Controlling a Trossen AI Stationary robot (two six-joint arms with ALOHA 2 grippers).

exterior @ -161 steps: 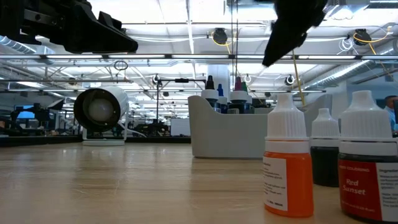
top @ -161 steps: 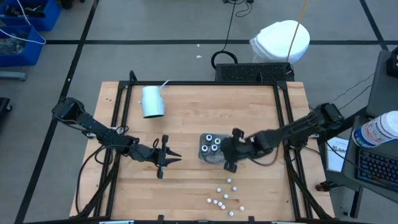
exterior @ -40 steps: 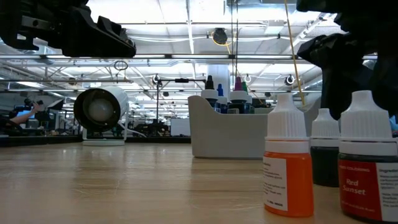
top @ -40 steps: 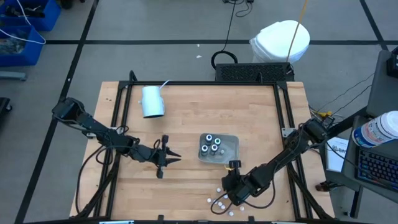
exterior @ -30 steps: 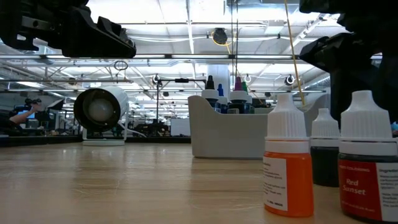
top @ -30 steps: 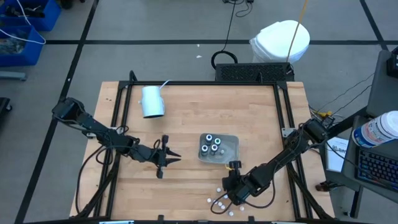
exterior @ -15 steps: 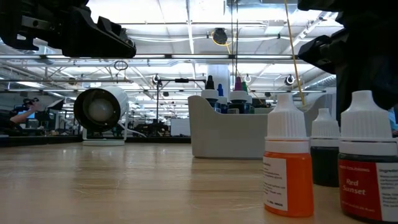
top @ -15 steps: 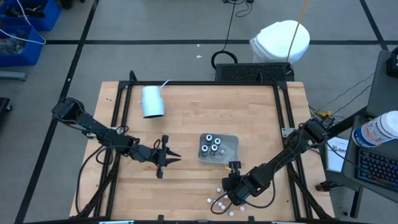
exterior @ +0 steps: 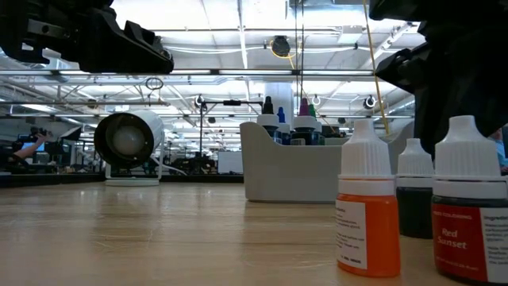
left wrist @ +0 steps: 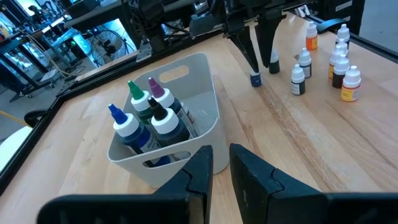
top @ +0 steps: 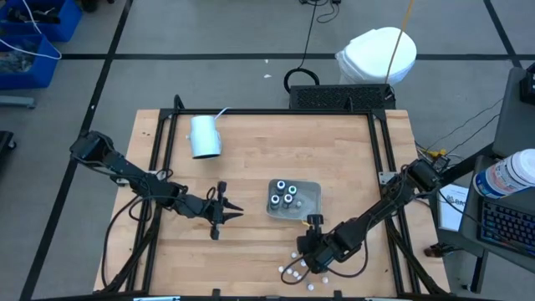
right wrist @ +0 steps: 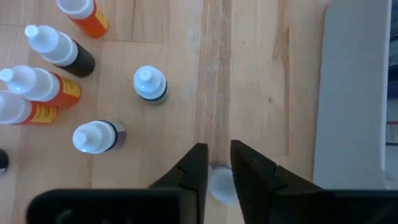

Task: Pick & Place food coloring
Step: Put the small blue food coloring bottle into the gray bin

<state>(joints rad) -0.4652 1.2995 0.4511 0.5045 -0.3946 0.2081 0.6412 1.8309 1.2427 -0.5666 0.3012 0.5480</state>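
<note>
Food coloring [exterior: 468, 208], label "Red Sunset", dark bottle [exterior: 367, 208]

Grey floor [top: 209, 75], ceiling lights [exterior: 238, 36]

Both arms are dark, almost black, built of slim tubular links joined by thicker rounded joints. The left arm [top: 125, 171] has black cables looping loosely beside its links, and the right arm [top: 393, 205] trails a black cable along its forearm too. The left gripper [top: 224, 211] ends in two narrow pointed black fingers [left wrist: 202, 168] with flat, angular, matte faces. The right gripper [top: 306, 261] carries the same pair of tapering dark fingers [right wrist: 193, 167] on a blocky black wrist housing
</note>
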